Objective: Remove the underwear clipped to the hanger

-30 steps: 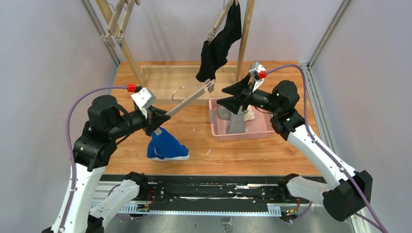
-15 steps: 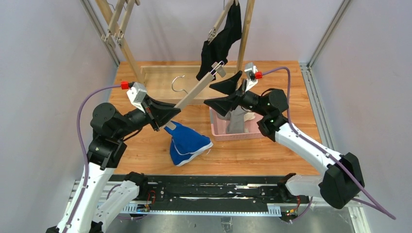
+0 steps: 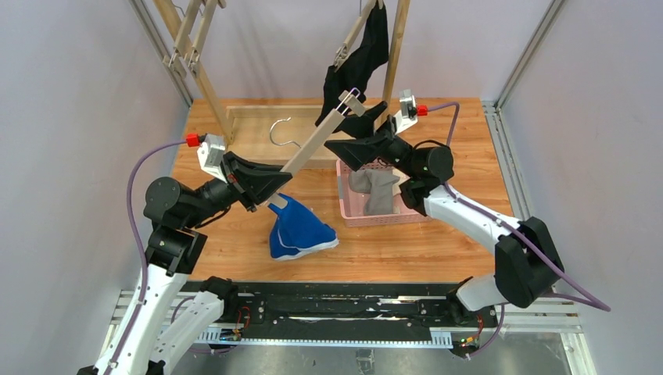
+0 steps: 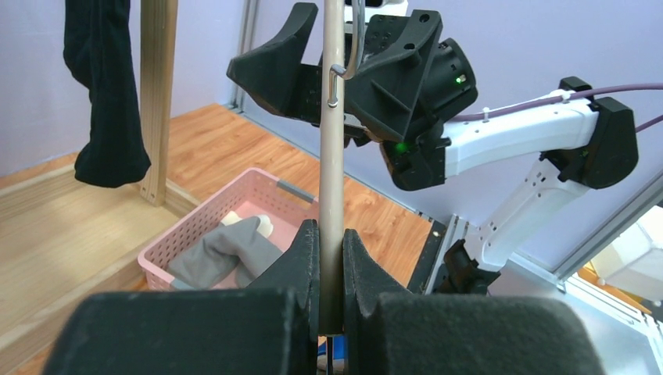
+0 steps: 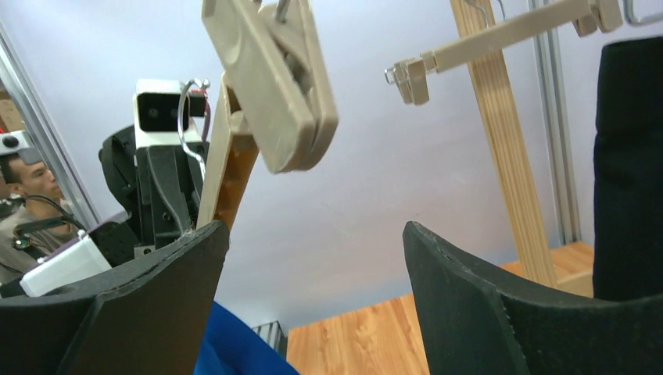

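Left pincer (image 3: 262,181) is clamped tight on the hanger bar (image 3: 313,147), right pincer (image 3: 361,129) gapes wide by the empty top clip (image 5: 274,78), and the blue briefs (image 3: 299,232) dangle off the low clip (image 3: 277,201) over the middle of the worktop (image 3: 227,246), looking light and floppy, so I'd pinch them just under that clip.

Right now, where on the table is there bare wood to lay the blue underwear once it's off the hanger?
Bare wood runs along the near edge of the table, in front of the pink basket and right of the blue underwear; the back right corner is bare too. Mid-table is crowded: the left gripper, the hanger and the open right gripper meet there.
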Robot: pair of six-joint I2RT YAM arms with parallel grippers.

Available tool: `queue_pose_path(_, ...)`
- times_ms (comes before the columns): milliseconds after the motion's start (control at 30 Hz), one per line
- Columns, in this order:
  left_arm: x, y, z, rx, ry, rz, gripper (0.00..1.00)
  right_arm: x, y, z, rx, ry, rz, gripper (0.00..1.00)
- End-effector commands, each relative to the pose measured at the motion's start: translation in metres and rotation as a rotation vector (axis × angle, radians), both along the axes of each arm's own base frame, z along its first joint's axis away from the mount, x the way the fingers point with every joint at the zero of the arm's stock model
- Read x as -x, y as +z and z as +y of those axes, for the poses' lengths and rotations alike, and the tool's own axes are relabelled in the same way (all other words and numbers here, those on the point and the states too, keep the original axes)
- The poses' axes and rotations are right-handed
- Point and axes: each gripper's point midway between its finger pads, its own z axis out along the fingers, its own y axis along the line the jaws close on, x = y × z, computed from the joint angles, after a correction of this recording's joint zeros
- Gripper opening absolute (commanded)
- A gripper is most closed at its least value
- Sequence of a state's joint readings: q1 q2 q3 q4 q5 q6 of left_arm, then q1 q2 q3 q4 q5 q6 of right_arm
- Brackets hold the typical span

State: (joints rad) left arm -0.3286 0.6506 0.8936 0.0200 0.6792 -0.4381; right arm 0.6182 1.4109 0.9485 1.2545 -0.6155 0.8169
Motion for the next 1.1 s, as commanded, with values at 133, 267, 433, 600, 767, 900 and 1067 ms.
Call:
queue_pose_path(133, 0.001, 0.014, -0.001, 0.031, -0.005, -0.058, 0.0, 0.011, 0.046, 0.004, -0.197, 0.099, -0.059, 0.82)
queue_pose_path(267, -0.001, 0.016, -0.001, 0.029, -0.003, -0.063, 0.0, 0.011, 0.047, 0.011, -0.2, 0.121, -0.058, 0.8)
queue_pose_path(433, -0.005, 0.018, 0.001, 0.028, 0.022, -0.074, 0.0, 0.013, 0.044, 0.012, -0.192, 0.123, -0.059, 0.79)
queue_pose_path(600, -0.005, 0.026, 0.002, 0.032, 0.033, -0.094, 0.0, 0.016, 0.028, 0.01, -0.155, 0.1, -0.042, 0.78)
queue_pose_path(767, -0.003, 0.031, 0.003, 0.036, 0.031, -0.104, 0.0, 0.019, 0.02, 0.007, -0.119, 0.082, -0.041, 0.78)
queue_pose_path(900, -0.002, 0.033, 0.004, 0.039, 0.034, -0.111, 0.0, 0.023, 0.017, 0.004, -0.094, 0.059, -0.047, 0.77)
queue_pose_path(1067, -0.006, 0.028, 0.002, 0.033, 0.031, -0.093, 0.0, 0.029, 0.021, 0.002, -0.109, 0.085, -0.051, 0.76)
